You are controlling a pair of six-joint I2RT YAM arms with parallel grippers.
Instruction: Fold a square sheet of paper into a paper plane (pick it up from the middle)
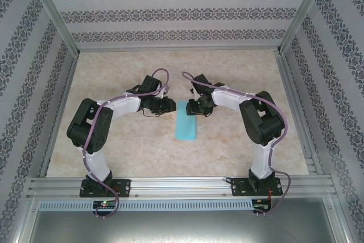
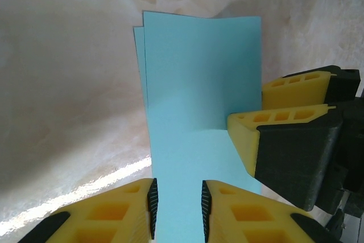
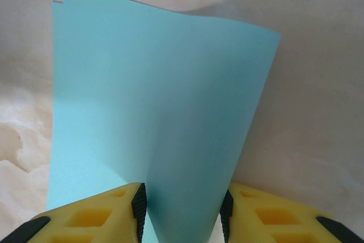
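Turquoise sheet of paper [image 1: 186, 120], two-layered narrow rectangle

Left tool [image 1: 165, 105], right tool [image 1: 194, 108] face-to-face, near; jaws narrowly parted; elbows bowed outward.

In the top view the far end of the sheet of paper [image 1: 186, 123] is partly covered by the right gripper [image 1: 196, 108]. Finger spacing there and at the left gripper [image 1: 165, 105] is too small to be judged. In the left wrist view the sheet's near edge is cut off at the bottom, and its right edge is hidden behind the right gripper's fingers [image 2: 256, 135]. In the right wrist view the near end is also cut off, so pad contact cannot be told.
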